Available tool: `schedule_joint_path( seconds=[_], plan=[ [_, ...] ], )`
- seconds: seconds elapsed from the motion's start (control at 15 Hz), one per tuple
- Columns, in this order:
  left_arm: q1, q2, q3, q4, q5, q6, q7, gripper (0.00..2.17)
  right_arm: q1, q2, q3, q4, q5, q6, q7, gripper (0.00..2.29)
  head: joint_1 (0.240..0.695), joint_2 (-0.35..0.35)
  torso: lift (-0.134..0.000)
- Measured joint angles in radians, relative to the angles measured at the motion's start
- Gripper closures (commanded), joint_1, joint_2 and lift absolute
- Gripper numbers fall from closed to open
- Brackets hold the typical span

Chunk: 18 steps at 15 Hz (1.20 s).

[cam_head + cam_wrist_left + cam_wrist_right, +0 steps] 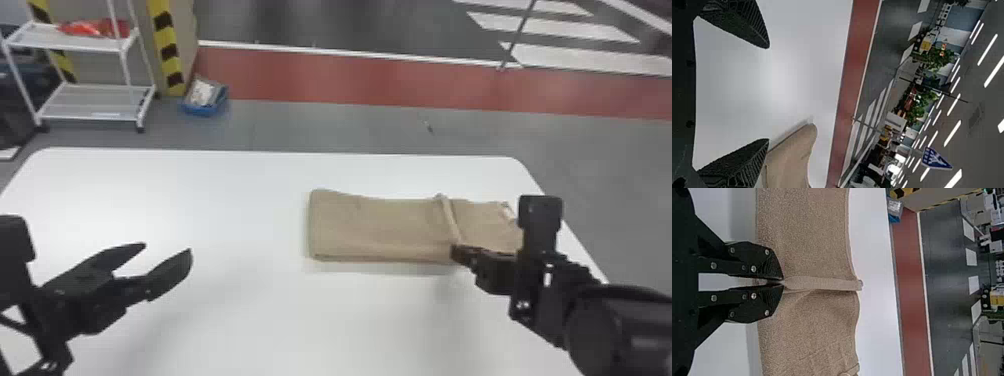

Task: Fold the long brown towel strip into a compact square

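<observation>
The brown towel point(380, 227) lies partly folded on the right half of the table, with a raised ridge across it toward its right end. At the near end of that ridge is my right gripper point(457, 253). In the right wrist view my right gripper point(782, 282) is shut on the raised edge of the towel point(807, 235). My left gripper point(167, 252) stands open at the table's left side, apart from the towel. In the left wrist view, my left gripper point(768, 94) has its fingers wide apart, and the towel's end point(793, 156) lies beyond one fingertip.
The white table point(225, 200) has its far edge behind the towel. Past it on the floor stand a white shelf cart point(95, 117) and a blue bin point(205, 107). Bare tabletop separates my left gripper from the towel.
</observation>
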<state>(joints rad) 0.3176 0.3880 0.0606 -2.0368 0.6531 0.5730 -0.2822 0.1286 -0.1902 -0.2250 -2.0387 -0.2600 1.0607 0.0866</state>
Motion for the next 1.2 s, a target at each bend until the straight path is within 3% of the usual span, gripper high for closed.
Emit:
schedule_joint_path(
  seconds=[0.6,0.87,1.0,1.07,1.2],
  plan=[
    [0.005,0.008,0.011,-0.011,-0.001,0.027,0.0,0.02,-0.109,-0.004,-0.087,-0.009,-0.125,-0.029,0.004,1.03,0.695,-0.157,-0.124],
    [0.012,0.012,0.022,-0.007,0.0,0.028,-0.007,0.02,-0.07,-0.047,-0.224,0.043,-0.178,-0.076,0.015,1.03,0.695,-0.235,-0.124],
    [0.006,0.01,0.017,0.001,-0.004,0.028,-0.006,0.02,-0.044,-0.053,-0.246,0.108,-0.171,-0.107,0.043,0.39,0.695,-0.267,-0.124],
    [0.002,0.007,0.012,0.002,-0.007,0.028,-0.006,0.02,-0.043,-0.053,-0.245,0.132,-0.16,-0.09,0.057,0.18,0.695,-0.272,-0.124],
    [-0.011,0.004,-0.002,0.003,-0.015,0.028,-0.004,0.02,-0.043,-0.044,-0.239,0.157,-0.138,-0.057,0.074,0.08,0.695,-0.276,-0.124]
  ],
)
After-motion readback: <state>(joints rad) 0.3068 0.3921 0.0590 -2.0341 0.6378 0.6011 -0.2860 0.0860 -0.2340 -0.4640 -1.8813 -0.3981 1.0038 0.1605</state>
